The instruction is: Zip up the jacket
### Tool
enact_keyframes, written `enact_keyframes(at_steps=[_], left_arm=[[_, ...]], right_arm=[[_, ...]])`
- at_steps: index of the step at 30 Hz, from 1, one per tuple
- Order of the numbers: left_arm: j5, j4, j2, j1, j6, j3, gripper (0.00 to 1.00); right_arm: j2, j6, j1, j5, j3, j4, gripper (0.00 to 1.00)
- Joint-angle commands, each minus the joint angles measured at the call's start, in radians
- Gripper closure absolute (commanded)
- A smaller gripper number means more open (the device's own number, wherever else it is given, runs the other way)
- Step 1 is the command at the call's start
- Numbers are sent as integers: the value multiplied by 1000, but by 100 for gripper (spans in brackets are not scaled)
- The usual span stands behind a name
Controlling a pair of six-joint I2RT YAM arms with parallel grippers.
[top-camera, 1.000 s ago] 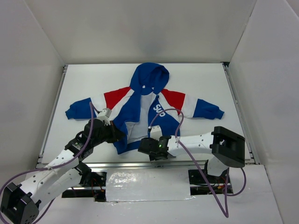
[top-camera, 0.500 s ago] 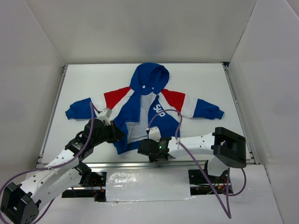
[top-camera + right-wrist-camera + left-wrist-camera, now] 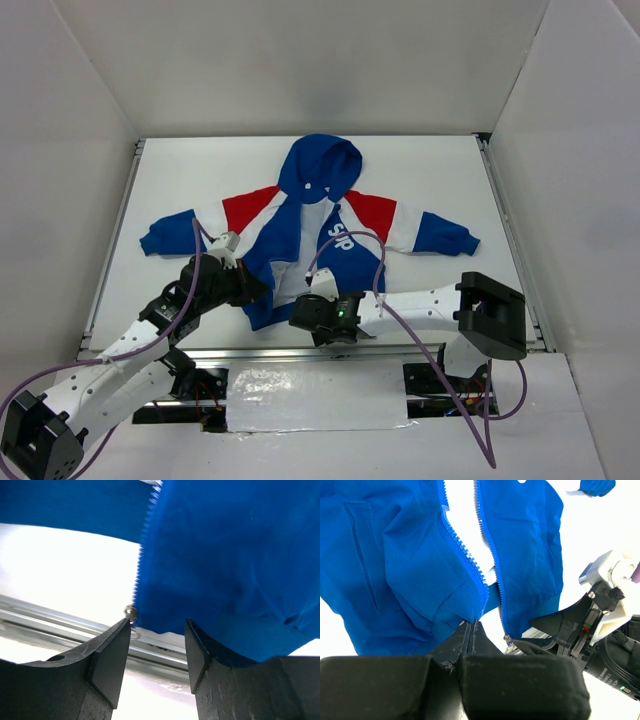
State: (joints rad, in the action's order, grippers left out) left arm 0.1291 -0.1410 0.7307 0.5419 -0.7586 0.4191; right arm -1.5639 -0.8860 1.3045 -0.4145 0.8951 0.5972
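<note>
The jacket (image 3: pixel 283 240) lay face up on the white surface (image 3: pixel 420 170), hood (image 3: pixel 322 165) pointing away from the arms and sleeves spread to either side. Its front was unzipped, the two blue panels parted and pale lining showing between them. The two rows of zipper teeth (image 3: pixel 465 562) ran apart from the collar down to the hem, nowhere joined.

Over the last second the right arm slid a little toward the left arm, bringing its wrist in under the lower corner of the lettered panel. That panel's bottom edge did not shift with it. The left arm and the panel it held did not move. I judged this to be the lining-up step: the two zipper ends had to be brought together before any pull upward could begin, and they remained apart.

The left end effector (image 3: pixel 471 626) was pressed together, pinching the bottom of the toothed edge of the other panel at the hem. Its arm reached in low from the near left corner. The right end effector (image 3: pixel 157 630) stood spread about halfway, fingers straddling its panel's hem corner without gripping it. A small metal fitting (image 3: pixel 130 611) at the foot of that zipper row sat just beside one fingertip. That forearm lay nearly level, along the near edge.
</note>
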Motion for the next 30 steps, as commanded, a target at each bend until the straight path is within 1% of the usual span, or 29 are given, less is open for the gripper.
enact_keyframes(at_steps=[1, 8, 14, 22, 30], left_arm=[[17, 43, -7, -2, 27, -5, 100], [14, 38, -13, -2, 30, -6, 100], [17, 46, -8, -2, 30, -11, 100], [26, 60, 4, -2, 28, -14, 100], [30, 61, 4, -2, 27, -16, 100]], right_arm=[[-18, 19, 9, -20, 42, -13, 46], [-36, 9, 9, -20, 39, -10, 46], [-2, -8, 9, -21, 13, -13, 46], [25, -19, 10, -14, -18, -37, 49], [-13, -14, 9, -1, -24, -53, 51]])
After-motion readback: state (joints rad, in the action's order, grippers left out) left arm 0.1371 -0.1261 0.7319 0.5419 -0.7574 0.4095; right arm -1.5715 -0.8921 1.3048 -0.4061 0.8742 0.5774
